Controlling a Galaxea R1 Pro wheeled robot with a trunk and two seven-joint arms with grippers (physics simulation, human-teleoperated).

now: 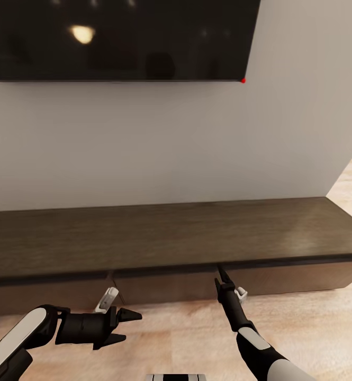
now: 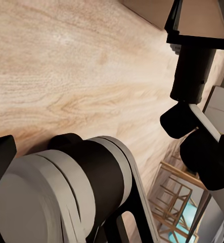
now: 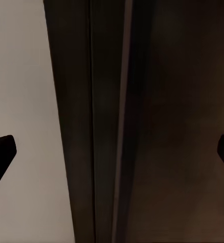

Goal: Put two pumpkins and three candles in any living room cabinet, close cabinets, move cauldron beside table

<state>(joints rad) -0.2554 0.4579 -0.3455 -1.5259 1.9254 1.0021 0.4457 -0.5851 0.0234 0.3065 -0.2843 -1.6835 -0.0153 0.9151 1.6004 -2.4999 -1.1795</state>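
Cabinet: long dark unit against the wall, drawer fronts flush.
Right tool: fingers apart, tips at a drawer front's top edge.
Left tool: fingers apart, over the wood floor.

Pale wall, wood floor, television

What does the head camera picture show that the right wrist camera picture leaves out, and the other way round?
The head view alone takes in the wall-mounted black screen, the wood floor, the cabinet's whole long top, and both arms, with the left gripper held low over the floor.

The right wrist view alone gives a close look at the vertical seam in the dark wood, with the right gripper's spread fingertips at the picture's edges.

Both share the dark brown cabinet and the right gripper reaching towards its front.
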